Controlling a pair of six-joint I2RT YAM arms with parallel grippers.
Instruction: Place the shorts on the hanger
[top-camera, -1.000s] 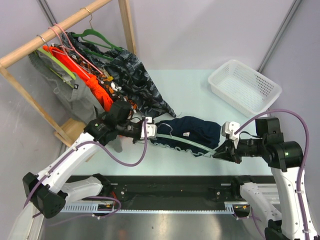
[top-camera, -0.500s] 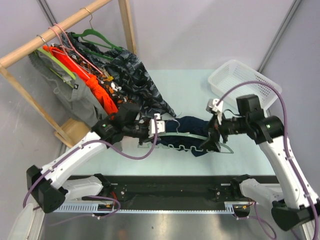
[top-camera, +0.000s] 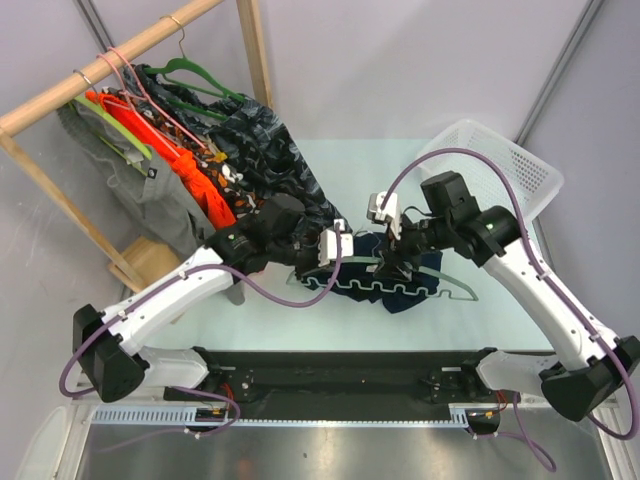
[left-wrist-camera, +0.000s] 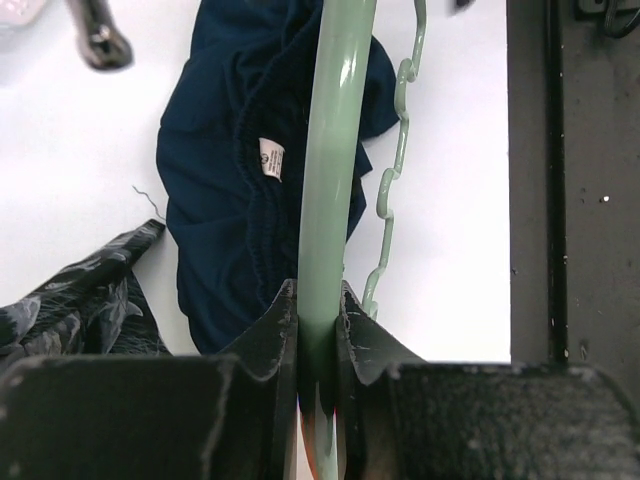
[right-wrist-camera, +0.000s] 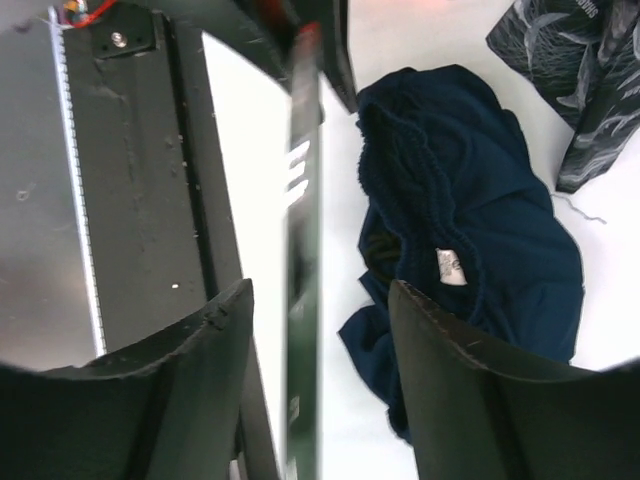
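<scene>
1. Dark navy soft-cloth shorts (left-wrist-camera: 225, 190): crumpled, small white label showing, lying mid-worktop (top-camera: 380, 180) toward its near edge, beneath the hanger.
2. Thin, glossy pale mint-green hanger (left-wrist-camera: 335, 150): smooth rounded arm, zigzag lower bar.
3. Left gripper (left-wrist-camera: 320, 300): black fingers clamped on the hanger's arm.
4. Right gripper (right-wrist-camera: 318, 290): jaws apart, straddling the hanger's blurred edge, gripping nothing.
</scene>
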